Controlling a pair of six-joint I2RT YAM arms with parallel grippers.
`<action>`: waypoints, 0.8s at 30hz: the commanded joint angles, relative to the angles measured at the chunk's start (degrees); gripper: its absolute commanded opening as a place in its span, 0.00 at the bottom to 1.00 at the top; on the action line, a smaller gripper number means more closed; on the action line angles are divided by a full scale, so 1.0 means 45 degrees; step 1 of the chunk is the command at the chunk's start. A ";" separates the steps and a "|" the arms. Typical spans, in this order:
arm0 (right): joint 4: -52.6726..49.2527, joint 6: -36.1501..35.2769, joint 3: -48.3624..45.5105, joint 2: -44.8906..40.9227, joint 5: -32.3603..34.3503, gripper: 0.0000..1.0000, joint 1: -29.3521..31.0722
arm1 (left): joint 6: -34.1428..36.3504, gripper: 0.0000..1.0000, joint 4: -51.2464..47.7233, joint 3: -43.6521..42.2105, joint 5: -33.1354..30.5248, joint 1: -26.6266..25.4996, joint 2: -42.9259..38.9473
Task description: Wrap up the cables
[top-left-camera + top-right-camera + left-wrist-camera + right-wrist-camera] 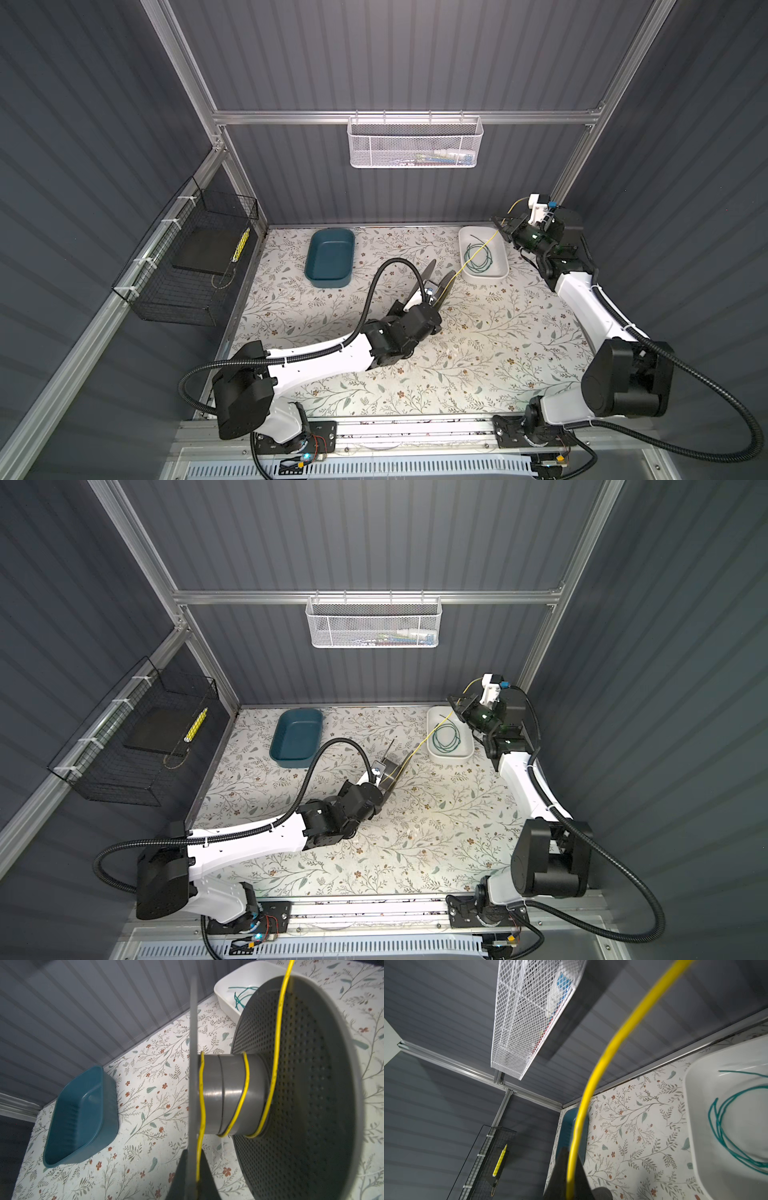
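My left gripper (192, 1159) is shut on the thin flange of a dark grey spool (228, 1095), and the yellow cable (245, 1093) is pinched alongside that flange. The cable loops loosely round the hub a few times. In both top views it leaves the spool (440, 286) (395, 771) and runs taut over the white tray (473, 235) to my right gripper (505, 226) (459, 702). The right gripper (569, 1157) is shut on the yellow cable (593, 1084), with a free end curling beyond it. The green cable (478, 259) (720, 1126) lies coiled in the tray.
A teal bin (330, 257) stands empty at the back left of the flowered table. A white mesh basket (415, 141) hangs on the back rail. A black wire basket (195, 257) is fixed to the left wall.
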 commanded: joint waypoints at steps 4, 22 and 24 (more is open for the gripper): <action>0.2274 0.0266 0.0247 0.0135 0.1151 0.11 -0.0741 | -0.0015 0.00 -0.3058 -0.0142 -0.0353 -0.0129 0.0411; -0.0164 -0.1471 0.2376 0.0682 0.2379 0.00 -0.1652 | 0.0278 0.00 -0.4568 -0.1034 0.0413 -0.0212 -0.1633; -0.0109 -0.1316 0.2635 0.0771 0.2382 0.00 -0.1762 | -0.0019 0.00 -0.5132 -0.1055 0.0405 -0.0231 -0.1570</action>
